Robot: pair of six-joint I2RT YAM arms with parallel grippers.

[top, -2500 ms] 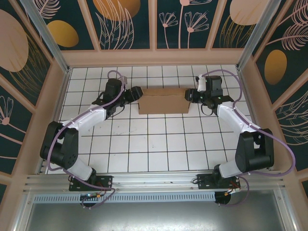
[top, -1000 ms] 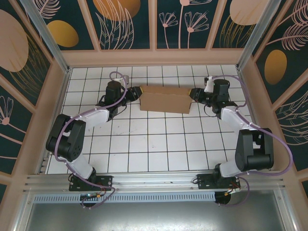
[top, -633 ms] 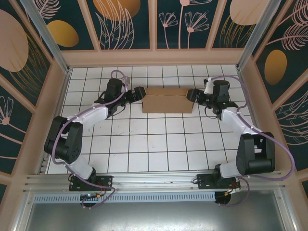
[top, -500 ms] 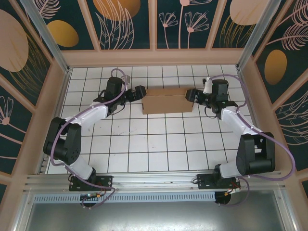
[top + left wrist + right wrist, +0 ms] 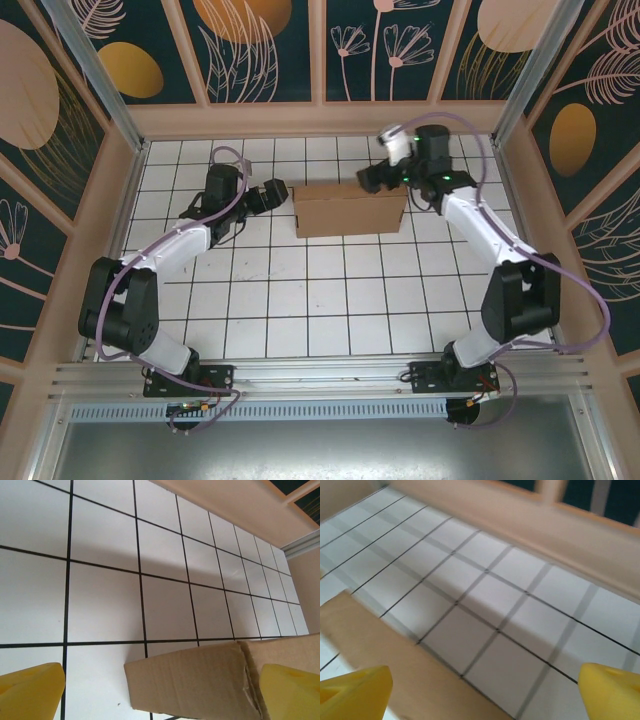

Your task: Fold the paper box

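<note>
Left claw (image 5: 272,192) and right claw (image 5: 368,180) gape wide; box (image 5: 349,210) looks light, stiff. I'd pinch its ends.

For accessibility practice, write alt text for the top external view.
A brown corrugated cardboard box sits on a white tiled table. The left gripper is open beside its left end; the right gripper is open near its far edge.

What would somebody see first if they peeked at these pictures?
A brown paper box sits at the far middle of the white tiled table. The left gripper is open beside its left end, and the right gripper is open at its far edge. Dark flower-painted walls stand behind.
</note>
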